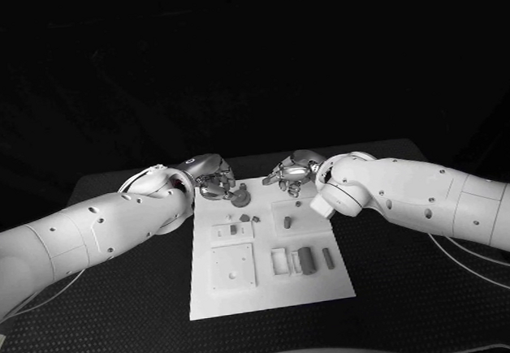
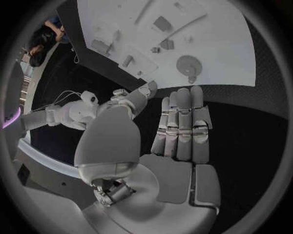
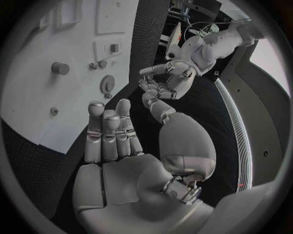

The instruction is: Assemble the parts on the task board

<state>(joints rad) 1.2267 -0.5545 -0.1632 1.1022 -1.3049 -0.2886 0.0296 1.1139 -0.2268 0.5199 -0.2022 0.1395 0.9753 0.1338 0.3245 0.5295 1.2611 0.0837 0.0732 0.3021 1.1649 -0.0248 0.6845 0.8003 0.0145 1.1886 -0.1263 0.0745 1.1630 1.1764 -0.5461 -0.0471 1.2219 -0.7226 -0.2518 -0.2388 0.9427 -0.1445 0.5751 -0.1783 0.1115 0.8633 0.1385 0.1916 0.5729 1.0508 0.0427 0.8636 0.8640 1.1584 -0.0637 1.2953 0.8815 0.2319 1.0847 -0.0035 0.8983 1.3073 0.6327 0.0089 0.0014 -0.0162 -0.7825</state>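
Observation:
The white task board (image 1: 271,293) lies in the middle of the table. Both hands hover at its far edge. My left hand (image 1: 212,177) is over the far left corner, its fingers (image 2: 183,122) stretched out straight and holding nothing. Just in front of it a round gear part (image 1: 240,199) (image 2: 187,65) lies on the board. My right hand (image 1: 292,172) is over the far right part, its fingers (image 3: 110,131) bent and empty. A short peg (image 1: 287,220) (image 3: 60,68) stands on the board below it. The gear (image 3: 107,84) lies between the two hands.
Several small parts (image 1: 244,218) sit near the gear. Open white trays, a thick dark cylinder and a thin rod lie in the near right of the board, with a square plate (image 1: 234,267) at the near left. Black table (image 1: 124,316) surrounds the board.

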